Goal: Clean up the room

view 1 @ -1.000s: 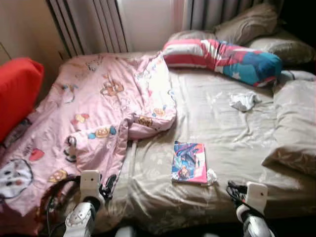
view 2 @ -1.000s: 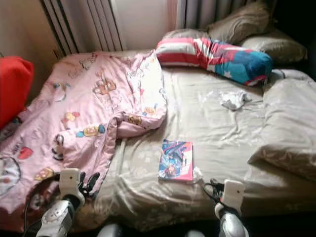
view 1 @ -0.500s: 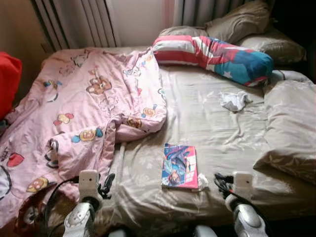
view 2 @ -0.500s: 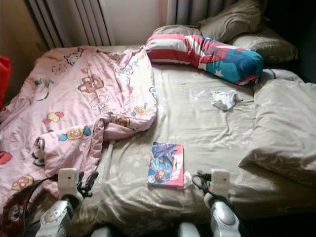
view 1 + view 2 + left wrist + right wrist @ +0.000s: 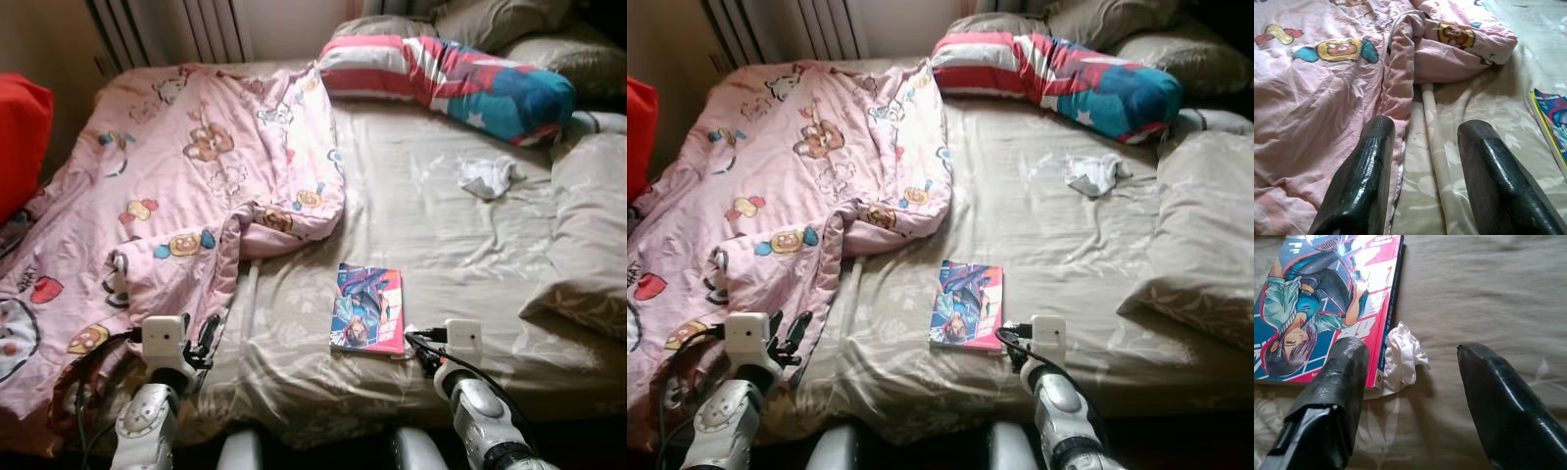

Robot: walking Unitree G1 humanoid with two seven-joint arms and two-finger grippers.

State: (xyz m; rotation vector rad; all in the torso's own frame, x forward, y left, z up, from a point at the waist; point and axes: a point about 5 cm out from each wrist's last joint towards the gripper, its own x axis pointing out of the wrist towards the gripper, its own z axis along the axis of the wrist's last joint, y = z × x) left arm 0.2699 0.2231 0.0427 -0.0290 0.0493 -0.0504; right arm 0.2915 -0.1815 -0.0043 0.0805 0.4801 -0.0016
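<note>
A colourful comic book (image 5: 368,308) lies flat on the beige bed sheet (image 5: 441,235) near the front edge. A crumpled white tissue (image 5: 1400,357) rests against the book's near corner. My right gripper (image 5: 1413,350) is open, low over the sheet, with the tissue between its fingers (image 5: 1337,382) and one finger over the book cover. My left gripper (image 5: 1427,128) is open at the edge of the rumpled pink cartoon blanket (image 5: 176,196), one finger over the blanket, one over the sheet. A small white cloth (image 5: 487,176) lies farther back on the bed.
A striped red, white and blue bolster (image 5: 451,83) and beige pillows (image 5: 588,225) line the back and right of the bed. A red cushion (image 5: 20,137) stands at the far left. Grey curtains are behind the bed.
The camera has shifted over the bed. My right gripper has moved forward and left to the tissue at the book's corner. The left gripper stays at the blanket's edge.
</note>
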